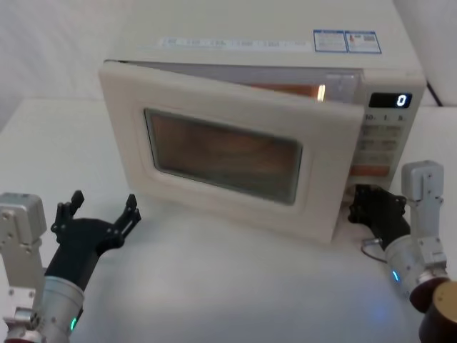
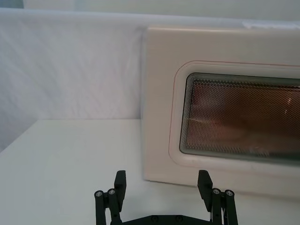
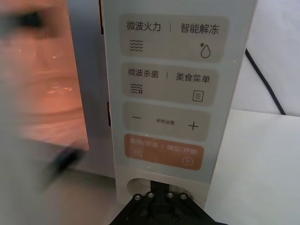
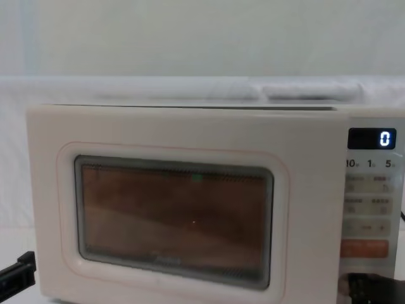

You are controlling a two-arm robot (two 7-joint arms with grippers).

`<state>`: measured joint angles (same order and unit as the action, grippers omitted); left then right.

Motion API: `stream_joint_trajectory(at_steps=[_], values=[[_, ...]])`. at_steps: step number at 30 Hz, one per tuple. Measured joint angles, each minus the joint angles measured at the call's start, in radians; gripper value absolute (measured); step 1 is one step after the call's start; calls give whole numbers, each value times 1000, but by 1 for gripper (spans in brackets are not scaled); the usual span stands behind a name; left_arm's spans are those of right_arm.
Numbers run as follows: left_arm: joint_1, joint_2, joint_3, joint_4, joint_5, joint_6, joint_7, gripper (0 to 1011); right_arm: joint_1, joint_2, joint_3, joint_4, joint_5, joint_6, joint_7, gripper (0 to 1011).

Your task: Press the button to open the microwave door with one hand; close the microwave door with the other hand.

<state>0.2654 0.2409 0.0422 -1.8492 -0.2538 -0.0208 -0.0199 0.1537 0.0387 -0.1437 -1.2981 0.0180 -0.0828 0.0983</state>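
- Jaws of the right gripper sit at the button low on the control panel; I cannot tell their spread.
- Left gripper, jaws spread, waits just before the microwave door, likely to push it shut.
- Door stands ajar on the desk; the lit cavity's contents are unclear.

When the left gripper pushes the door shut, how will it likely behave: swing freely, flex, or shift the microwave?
The door, ajar and hinged at its left edge, should swing stiffly as one rigid panel. Its smooth front may let the open left gripper slide. The microwave looks bulky, so it probably stays put. The right gripper sits by the control panel.
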Motion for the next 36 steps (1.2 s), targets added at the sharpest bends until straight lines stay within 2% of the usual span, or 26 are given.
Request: stream_joint_trajectory(at_steps=[7, 17, 28, 36], values=[[0, 0, 0, 0, 0, 0, 0, 1001, 1, -1, 3, 2, 2, -2, -1, 0], [0, 0, 0, 0, 0, 0, 0, 1001, -36, 11, 5, -44, 8, 10, 9, 0], [0, 0, 0, 0, 0, 0, 0, 1001, -113, 50, 0, -133, 13, 18, 38, 0], [0, 0, 0, 0, 0, 0, 0, 1001, -163, 73, 11, -198, 41, 6, 58, 0]])
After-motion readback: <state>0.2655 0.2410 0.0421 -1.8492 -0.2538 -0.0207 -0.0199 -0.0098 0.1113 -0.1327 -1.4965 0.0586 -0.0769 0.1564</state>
